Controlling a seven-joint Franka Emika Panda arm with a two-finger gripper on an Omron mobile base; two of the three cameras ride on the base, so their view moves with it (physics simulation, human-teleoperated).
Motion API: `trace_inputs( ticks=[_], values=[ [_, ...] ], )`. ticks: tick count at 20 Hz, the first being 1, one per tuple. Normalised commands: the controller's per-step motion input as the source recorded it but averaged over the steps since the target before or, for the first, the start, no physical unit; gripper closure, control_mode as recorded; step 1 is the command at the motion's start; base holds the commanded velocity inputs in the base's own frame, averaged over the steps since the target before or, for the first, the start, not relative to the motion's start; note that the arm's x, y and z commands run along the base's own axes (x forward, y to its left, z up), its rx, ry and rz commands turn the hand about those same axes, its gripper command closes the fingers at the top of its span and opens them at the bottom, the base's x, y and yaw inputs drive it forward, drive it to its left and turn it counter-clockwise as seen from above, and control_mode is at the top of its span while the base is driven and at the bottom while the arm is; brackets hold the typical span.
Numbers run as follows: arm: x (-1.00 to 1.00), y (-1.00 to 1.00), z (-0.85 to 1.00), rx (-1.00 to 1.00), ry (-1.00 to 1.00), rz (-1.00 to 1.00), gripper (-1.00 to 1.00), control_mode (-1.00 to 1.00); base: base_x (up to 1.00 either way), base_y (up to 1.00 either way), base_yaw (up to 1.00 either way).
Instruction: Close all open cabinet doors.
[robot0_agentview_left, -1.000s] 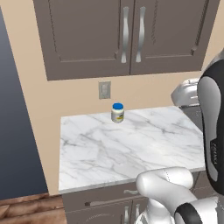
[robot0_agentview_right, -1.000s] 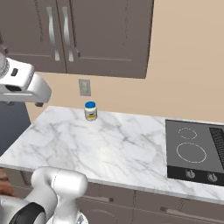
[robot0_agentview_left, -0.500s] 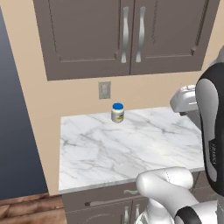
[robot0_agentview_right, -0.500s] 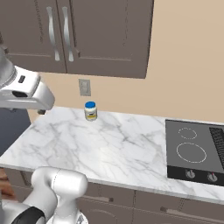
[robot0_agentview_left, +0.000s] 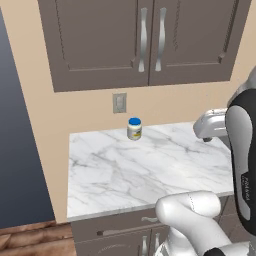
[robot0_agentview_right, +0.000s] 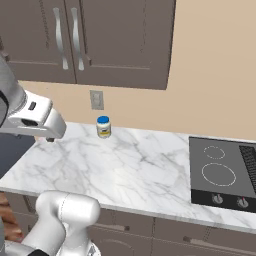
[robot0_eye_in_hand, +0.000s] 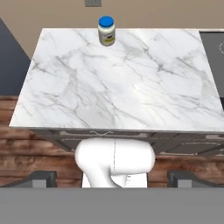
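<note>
The cabinet doors (robot0_agentview_left: 150, 42) both look closed, and the hand has lowered a little toward the marble surface (robot0_agentview_left: 150, 165) near the jar (robot0_agentview_left: 134, 128). The fingers (robot0_eye_in_hand: 41, 177) stand spread wide with nothing between them, so the task isn't finished yet.

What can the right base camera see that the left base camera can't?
The right base view takes in the black cooktop at the counter's right end, with two knobs on its front. The left base view takes in the cupboard's outer left edge and the bare tan wall beside it. Both share the two shut cabinet doors, the blue-lidded jar, the wall outlet and the marble counter.
</note>
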Motion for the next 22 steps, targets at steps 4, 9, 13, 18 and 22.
trace_inputs(
  ticks=[4,9,13,18,22],
  values=[
    [0.0,0.0,-0.1,0.01,0.0,0.0,-1.0,-1.0,0.0,0.0,0.0],
    [-0.02,0.0,-0.01,0.0,0.0,0.0,-1.0,1.0,-0.09,0.0,0.0],
    [0.0,0.0,0.0,0.0,0.0,0.0,-1.0,1.0,-0.42,0.0,0.07],
    [0.0,0.0,0.0,0.0,0.0,0.0,-1.0,1.0,-0.76,0.26,0.59],
    [0.0,0.0,0.0,0.0,0.0,0.0,-1.0,1.0,-0.42,0.34,0.96]
  ],
)
